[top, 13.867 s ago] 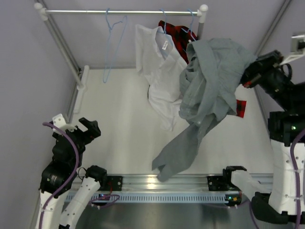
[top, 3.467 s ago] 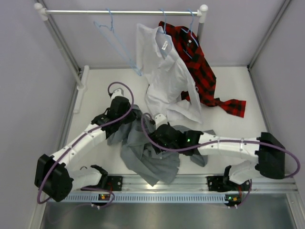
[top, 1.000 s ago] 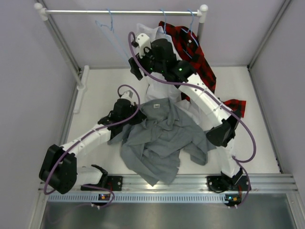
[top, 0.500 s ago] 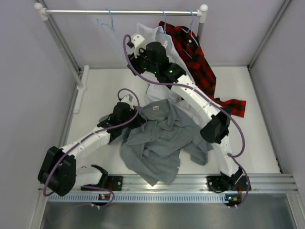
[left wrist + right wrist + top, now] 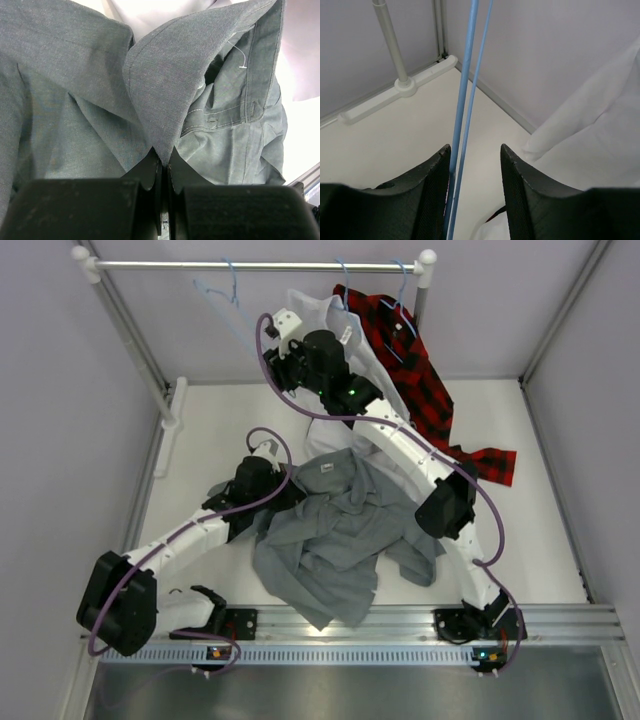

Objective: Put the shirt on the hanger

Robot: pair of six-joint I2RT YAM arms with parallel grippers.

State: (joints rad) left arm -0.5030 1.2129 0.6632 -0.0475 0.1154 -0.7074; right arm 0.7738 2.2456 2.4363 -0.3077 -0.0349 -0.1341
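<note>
The grey shirt (image 5: pixel 340 530) lies crumpled on the table in the top view. My left gripper (image 5: pixel 288 486) is at its upper left edge, shut on the tip of the collar (image 5: pixel 165 90); the left wrist view shows the fabric pinched between the closed jaws of that gripper (image 5: pixel 163 159). The light-blue wire hanger (image 5: pixel 235 295) hangs tilted from the rail. My right gripper (image 5: pixel 272 358) reaches up to its lower end. In the right wrist view two hanger wires (image 5: pixel 465 90) run between the jaws of the right gripper (image 5: pixel 472 152), close against the left finger (image 5: pixel 437 170), with a gap to the right one.
A white shirt (image 5: pixel 335 435) and a red-and-black plaid shirt (image 5: pixel 420 380) hang from the rail (image 5: pixel 260 265) right of the hanger. The rack's post and foot (image 5: pixel 395 65) stand at the back left. Walls enclose the table on three sides.
The right gripper has moved far left onto the hanger's lower wires and its jaws have widened. The left gripper has moved right and down and closed on the collar.
</note>
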